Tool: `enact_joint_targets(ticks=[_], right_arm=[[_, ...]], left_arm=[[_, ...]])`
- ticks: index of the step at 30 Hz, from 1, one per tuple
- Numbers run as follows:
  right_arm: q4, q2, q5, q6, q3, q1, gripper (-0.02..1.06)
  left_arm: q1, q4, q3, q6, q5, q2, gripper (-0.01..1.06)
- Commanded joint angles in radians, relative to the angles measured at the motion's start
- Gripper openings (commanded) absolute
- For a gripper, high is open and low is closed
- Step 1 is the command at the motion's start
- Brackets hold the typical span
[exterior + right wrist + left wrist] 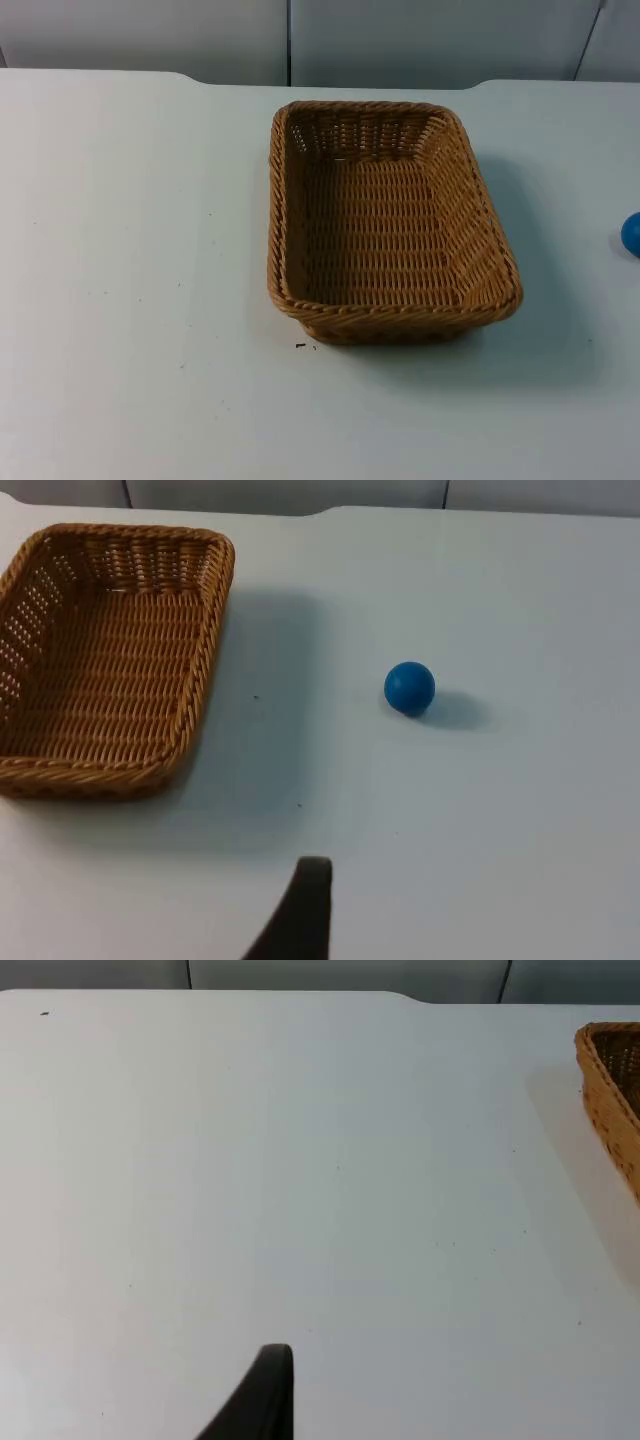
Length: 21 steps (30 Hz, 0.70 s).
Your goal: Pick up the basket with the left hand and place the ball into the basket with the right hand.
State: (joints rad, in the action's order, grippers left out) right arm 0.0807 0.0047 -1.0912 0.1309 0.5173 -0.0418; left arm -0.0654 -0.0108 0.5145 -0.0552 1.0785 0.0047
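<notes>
So nothing had really started yet. The basket [390, 225] sat empty and flat on the worktop [130, 300], about dead centre in the top view, long side running 12 to 6. The ball [632, 234], a little blue one, was way out at the basket's 3 o'clock, well apart from it and just poking in at the picture's edge; the right wrist view showed it sitting alone on the bare worktop.

Left gripper [262, 1400] hung over open worktop off at the basket's 9 o'clock side, holding nothing. Right gripper [300, 915] hovered back from both basket and ball, also holding nothing. One fingertip each is all I got, so I couldn't tell if either was apart or together.

My read: step one, the basket pickup, was still to do. Left arm needs to swing toward the near rim and clamp the wall before the right goes for the ball.
</notes>
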Motion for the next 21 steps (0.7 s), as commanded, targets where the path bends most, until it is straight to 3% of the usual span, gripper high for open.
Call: enact_joint_targets(ticks=[1, 9, 21], right_arm=[[0.001, -0.005, 0.023, -0.002, 0.005, -0.008, 0.85], [0.001, -0.005, 0.070, -0.002, 0.034, -0.008, 0.85], [0.048, 0.173, 0.117, -0.002, 0.034, -0.008, 0.85]], left_arm=[[0.003, -0.008, 0.000, -0.005, -0.007, -0.005, 1.05], [0.003, -0.068, 0.067, -0.007, -0.016, 0.004, 1.05], [0.003, -0.095, 0.217, -0.005, -0.071, 0.250, 1.05]])
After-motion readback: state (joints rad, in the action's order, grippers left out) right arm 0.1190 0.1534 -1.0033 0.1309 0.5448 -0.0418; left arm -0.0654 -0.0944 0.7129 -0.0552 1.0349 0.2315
